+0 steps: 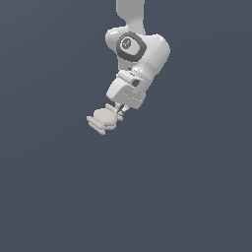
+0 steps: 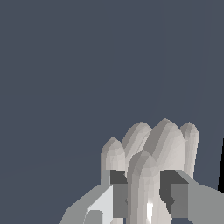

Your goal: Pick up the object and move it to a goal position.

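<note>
Gripper [image 1: 120, 112] | fingers [image 2: 120, 192] were clamped on the turtle-like figure [image 1: 103, 119], one pad each side, lobes jutting past the tips | you needed steady squeeze and slow carry to goal.

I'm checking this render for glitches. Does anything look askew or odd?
Nothing is broken or spilled. The figure sits off to one side of the gripper, held by an edge lobe; in the wrist view the fingers close on the figure.
</note>
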Robot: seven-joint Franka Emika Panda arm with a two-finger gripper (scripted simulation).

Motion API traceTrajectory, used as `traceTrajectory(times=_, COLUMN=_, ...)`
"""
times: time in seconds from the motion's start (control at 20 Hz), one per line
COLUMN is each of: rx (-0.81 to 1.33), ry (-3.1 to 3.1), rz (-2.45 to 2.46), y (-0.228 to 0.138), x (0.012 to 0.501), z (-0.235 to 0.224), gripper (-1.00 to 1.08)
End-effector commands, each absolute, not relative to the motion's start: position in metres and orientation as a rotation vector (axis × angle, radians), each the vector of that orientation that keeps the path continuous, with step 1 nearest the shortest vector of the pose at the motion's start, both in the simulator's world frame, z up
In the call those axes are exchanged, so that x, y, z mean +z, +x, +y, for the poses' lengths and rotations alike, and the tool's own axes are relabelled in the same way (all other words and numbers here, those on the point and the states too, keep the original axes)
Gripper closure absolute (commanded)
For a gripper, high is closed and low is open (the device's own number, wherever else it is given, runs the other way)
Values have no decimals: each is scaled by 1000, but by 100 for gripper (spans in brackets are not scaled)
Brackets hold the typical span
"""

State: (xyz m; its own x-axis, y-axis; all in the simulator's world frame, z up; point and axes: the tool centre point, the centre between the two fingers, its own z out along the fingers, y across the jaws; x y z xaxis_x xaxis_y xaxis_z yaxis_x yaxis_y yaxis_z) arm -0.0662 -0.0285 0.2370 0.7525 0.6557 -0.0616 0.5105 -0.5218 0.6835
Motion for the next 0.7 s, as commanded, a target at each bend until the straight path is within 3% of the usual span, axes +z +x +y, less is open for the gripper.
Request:
traceTrajectory(times=0.0, rx=265, ry=2239, rz=871, y=-67, x=257, z=-40, gripper=108)
traceTrajectory(times=0.65, rx=266, ry=2240, rz=873, y=-70, x=355, z=-99, gripper=108)
